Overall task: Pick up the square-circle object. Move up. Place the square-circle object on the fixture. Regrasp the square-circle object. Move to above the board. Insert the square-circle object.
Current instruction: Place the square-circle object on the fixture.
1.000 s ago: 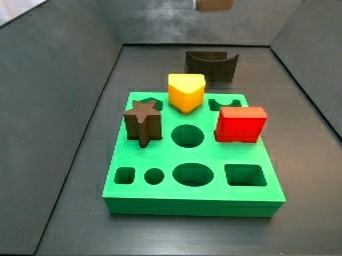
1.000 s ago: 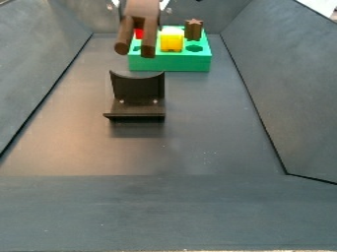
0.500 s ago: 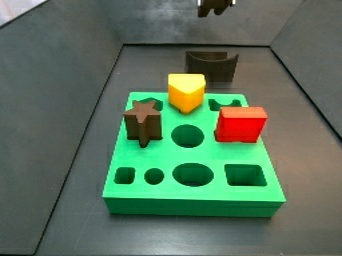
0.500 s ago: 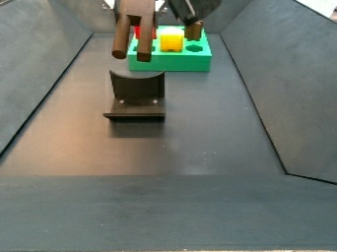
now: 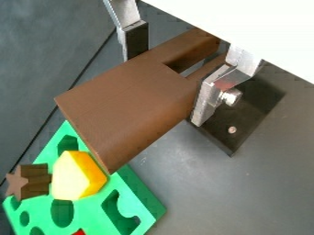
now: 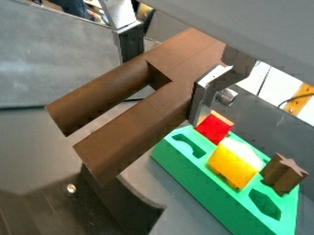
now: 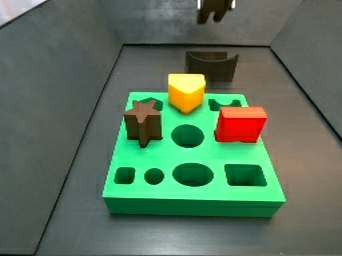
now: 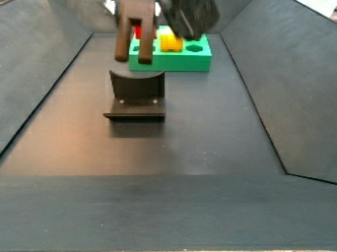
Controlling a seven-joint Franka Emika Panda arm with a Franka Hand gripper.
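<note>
In a side view the fixture [image 8: 136,95] stands on the floor, notch upward. Directly above it, not touching, the gripper [image 8: 133,39] carries the square-circle object [image 8: 125,36], jaws clamped on its upper end, long axis hanging steeply downward. Beyond lies the board [image 8: 172,56]. Judgement: the placement descent is nearly aligned.

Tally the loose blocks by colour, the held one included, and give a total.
Brown: 2, the square-circle object held in the gripper above the fixture, and the star block on the board
Yellow: 1, the yellow block
Red: 1, the red cube
Total: 4
</note>
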